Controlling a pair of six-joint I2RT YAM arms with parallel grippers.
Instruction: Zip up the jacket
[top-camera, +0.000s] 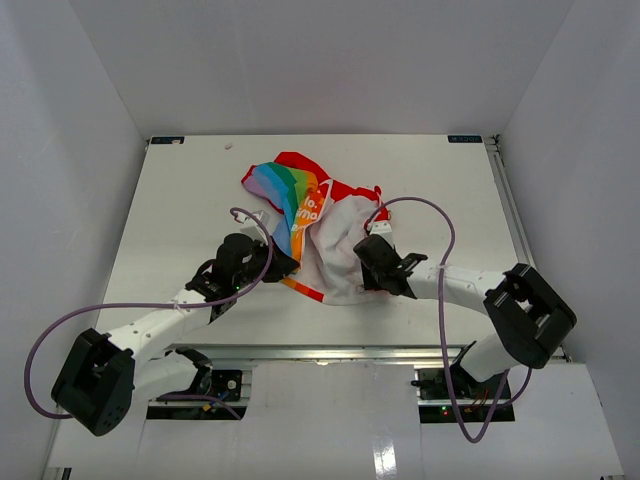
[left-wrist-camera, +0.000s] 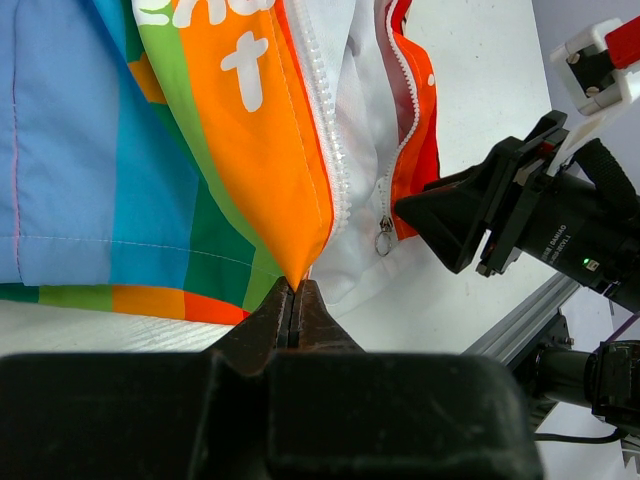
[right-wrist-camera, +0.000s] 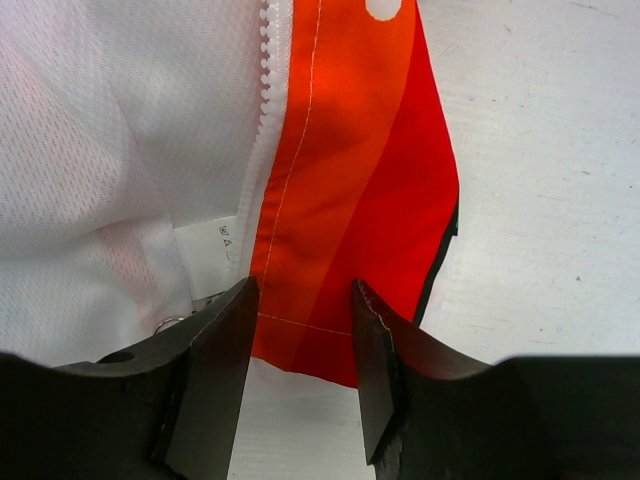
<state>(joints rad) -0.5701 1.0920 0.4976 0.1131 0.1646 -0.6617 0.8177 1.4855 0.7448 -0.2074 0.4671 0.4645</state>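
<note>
Jacket (top-camera: 310, 235) at table (top-camera: 180, 200) centre, front open, zip not joined. Left gripper (left-wrist-camera: 295, 300) clamped on rainbow panel (left-wrist-camera: 250, 150) bottom corner. Right gripper (right-wrist-camera: 300, 340) jaws apart, straddling red hem (right-wrist-camera: 350, 300) near slider (left-wrist-camera: 385, 237). To do: engage zip, pull slider up.

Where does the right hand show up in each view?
Top: right hand right of centre, at the jacket's right edge.
Left wrist: hand at right, beside the red-orange panel.
Right wrist: bottom, fingers astride that panel.
Landmark: the zipper teeth along that panel; unclear from top.
</note>
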